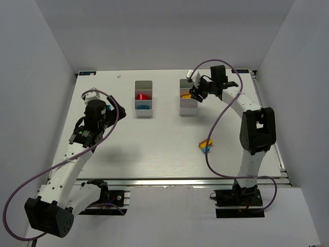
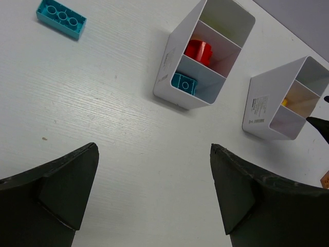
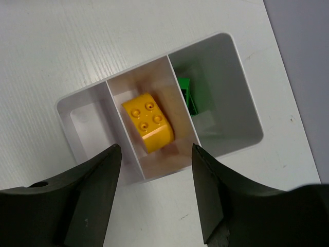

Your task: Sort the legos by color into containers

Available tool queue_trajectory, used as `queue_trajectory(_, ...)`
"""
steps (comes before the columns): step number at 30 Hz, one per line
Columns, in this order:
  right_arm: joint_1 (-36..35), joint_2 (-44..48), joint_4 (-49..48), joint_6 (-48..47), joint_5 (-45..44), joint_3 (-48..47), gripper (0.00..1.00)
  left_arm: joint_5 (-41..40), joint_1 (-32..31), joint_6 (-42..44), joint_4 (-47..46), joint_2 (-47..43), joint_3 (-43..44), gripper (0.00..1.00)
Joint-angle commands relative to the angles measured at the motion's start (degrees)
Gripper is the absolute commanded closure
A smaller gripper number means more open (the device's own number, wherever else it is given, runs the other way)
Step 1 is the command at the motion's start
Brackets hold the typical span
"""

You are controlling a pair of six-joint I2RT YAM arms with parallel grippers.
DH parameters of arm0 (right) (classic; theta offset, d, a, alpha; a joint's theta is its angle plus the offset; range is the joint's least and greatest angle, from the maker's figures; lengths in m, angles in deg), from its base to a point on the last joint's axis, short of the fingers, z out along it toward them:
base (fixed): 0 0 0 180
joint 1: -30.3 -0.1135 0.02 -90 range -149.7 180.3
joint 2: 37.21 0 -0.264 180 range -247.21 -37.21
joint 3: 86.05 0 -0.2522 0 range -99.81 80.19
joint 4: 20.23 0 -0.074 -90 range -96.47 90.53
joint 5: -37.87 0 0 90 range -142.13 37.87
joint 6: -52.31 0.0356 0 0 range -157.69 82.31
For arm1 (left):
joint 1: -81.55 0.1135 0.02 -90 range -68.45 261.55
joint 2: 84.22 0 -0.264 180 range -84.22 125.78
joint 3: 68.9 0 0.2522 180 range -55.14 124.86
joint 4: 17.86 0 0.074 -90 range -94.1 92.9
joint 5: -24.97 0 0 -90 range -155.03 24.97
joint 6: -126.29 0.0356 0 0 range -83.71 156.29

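Two white three-compartment containers stand at the back of the table. The left one [image 1: 136, 105] [image 2: 168, 67] holds a rounded red lego [image 2: 199, 50] and a teal lego [image 2: 183, 83]. The right one [image 1: 182, 105] [image 3: 245, 77] holds a yellow lego [image 3: 148, 122] in its middle compartment and a green lego [image 3: 188, 95] in an end compartment. My right gripper [image 1: 197, 93] [image 3: 154, 146] hangs open over the yellow lego, holding nothing. My left gripper [image 1: 98, 112] [image 2: 154, 146] is wide open above bare table. A long teal lego [image 2: 61, 18] lies loose beyond it.
A small heap of yellow, orange and blue legos [image 1: 206, 146] lies on the table in front of the right arm. The white table [image 1: 154, 149] is walled by grey panels on both sides and at the back.
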Motion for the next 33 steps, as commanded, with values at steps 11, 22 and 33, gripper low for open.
queue_trajectory(11, 0.6, 18.6, -2.2, 11.7, 0.8, 9.7, 0.34, 2.9, 0.5, -2.5, 0.4, -1.8, 1.3, 0.02)
queue_trajectory(22, 0.5, 38.2, 16.8, 27.7, -7.1, 27.3, 0.34, 4.8, 1.0, -4.4, 0.0, -2.6, -0.2, 0.02)
queue_trajectory(33, -1.9, 38.0, 22.9, 36.3, -13.6, 35.3, 0.35, 6.6, 1.1, -6.6, -1.4, -3.5, -3.2, 0.02)
